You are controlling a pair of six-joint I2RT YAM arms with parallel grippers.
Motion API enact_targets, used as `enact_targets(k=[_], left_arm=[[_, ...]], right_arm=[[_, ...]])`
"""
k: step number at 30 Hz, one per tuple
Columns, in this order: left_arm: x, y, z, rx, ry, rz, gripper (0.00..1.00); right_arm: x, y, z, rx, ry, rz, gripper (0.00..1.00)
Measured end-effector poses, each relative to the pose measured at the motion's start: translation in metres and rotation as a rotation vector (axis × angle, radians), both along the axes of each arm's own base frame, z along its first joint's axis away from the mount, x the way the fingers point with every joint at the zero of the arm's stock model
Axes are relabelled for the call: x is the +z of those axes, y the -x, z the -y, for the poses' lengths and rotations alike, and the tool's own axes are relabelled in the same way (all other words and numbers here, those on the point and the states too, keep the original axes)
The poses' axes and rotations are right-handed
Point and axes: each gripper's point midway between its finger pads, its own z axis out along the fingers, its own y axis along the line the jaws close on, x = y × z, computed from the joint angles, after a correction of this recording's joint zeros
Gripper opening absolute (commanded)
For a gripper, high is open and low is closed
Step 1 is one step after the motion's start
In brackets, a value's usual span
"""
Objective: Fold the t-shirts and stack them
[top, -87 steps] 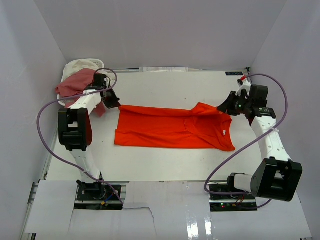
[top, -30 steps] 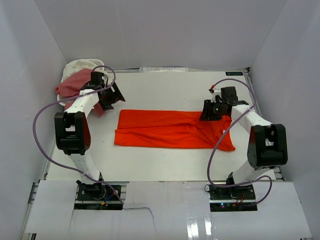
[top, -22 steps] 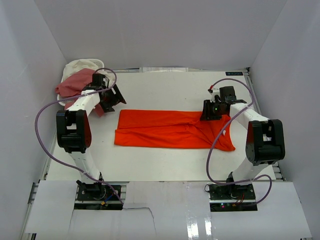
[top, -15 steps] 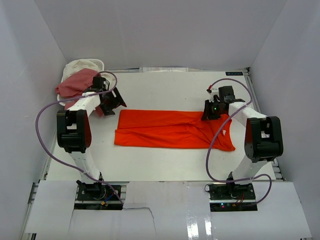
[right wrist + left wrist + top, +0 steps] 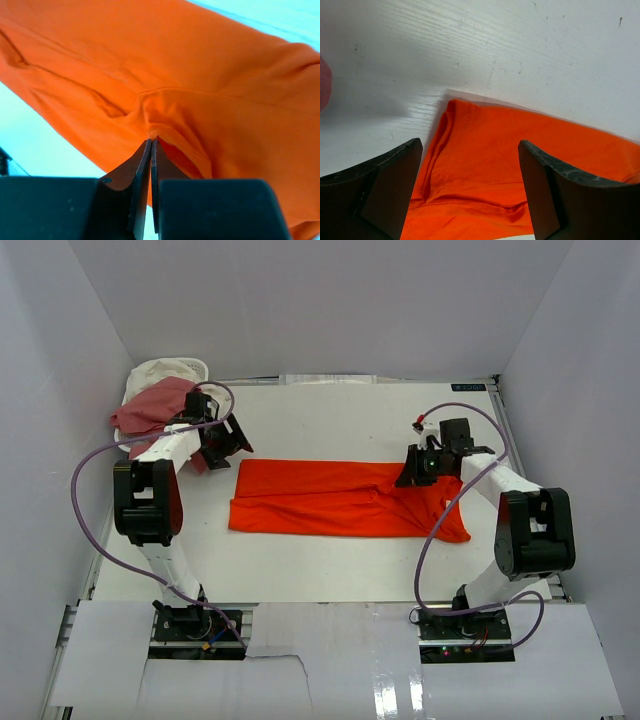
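The right gripper point(image 5: 151, 142) has its fingers pressed together above the orange-red t-shirt point(image 5: 340, 498), holding no cloth, right of the shirt's centre. The shirt lies flat across the middle of the table point(image 5: 330, 420) as a long band, with some wrinkles towards its right end.

The left gripper point(image 5: 469, 145) stands spread wide over the far left corner of the same shirt. In the left wrist view that corner shows between the two dark fingers point(image 5: 390, 185) with no cloth in their grasp. The fingertips do not touch the table.

At the far left corner of the table sits a small white basket point(image 5: 203, 364). A cream-white t-shirt point(image 5: 162, 371) is bunched inside it, and a dusty pink t-shirt point(image 5: 150, 408) lies heaped on its near side and spills over the rim towards the table, just beside the left arm.
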Motion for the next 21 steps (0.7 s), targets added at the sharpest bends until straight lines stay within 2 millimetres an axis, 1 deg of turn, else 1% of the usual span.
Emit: enact_targets(k=[3, 6, 8, 9, 11, 13, 14, 15, 17, 21], left_arm=[[0.000, 0.000, 0.000, 0.000, 0.000, 0.001, 0.88], [0.000, 0.000, 0.000, 0.000, 0.000, 0.000, 0.88], [-0.001, 0.001, 0.000, 0.000, 0.000, -0.001, 0.88], [-0.001, 0.001, 0.000, -0.001, 0.000, -0.001, 0.88], [-0.001, 0.001, 0.000, -0.001, 0.000, -0.002, 0.88], [-0.001, 0.001, 0.000, -0.001, -0.001, -0.002, 0.88], [-0.001, 0.001, 0.000, -0.002, -0.001, -0.002, 0.88], [-0.002, 0.001, 0.000, -0.003, -0.002, -0.002, 0.88], [-0.002, 0.001, 0.000, -0.003, -0.002, -0.002, 0.88], [-0.002, 0.001, 0.000, -0.003, -0.002, -0.002, 0.88]], right_arm=[[0.006, 0.008, -0.006, 0.009, -0.022, -0.007, 0.08], [0.006, 0.023, -0.012, 0.015, -0.044, -0.034, 0.08], [0.004, 0.035, -0.017, 0.019, -0.070, -0.066, 0.11], [0.002, 0.041, -0.021, 0.024, -0.092, -0.086, 0.17], [-0.002, 0.052, -0.027, 0.030, -0.128, -0.130, 0.18], [-0.004, 0.062, -0.034, 0.040, -0.178, -0.168, 0.22], [-0.004, 0.066, -0.037, 0.044, -0.206, -0.184, 0.81], [-0.003, 0.071, -0.040, 0.044, -0.238, -0.210, 0.90], [0.000, 0.077, -0.045, 0.056, -0.287, -0.237, 0.90], [0.011, 0.076, -0.049, 0.061, -0.315, -0.219, 0.90]])
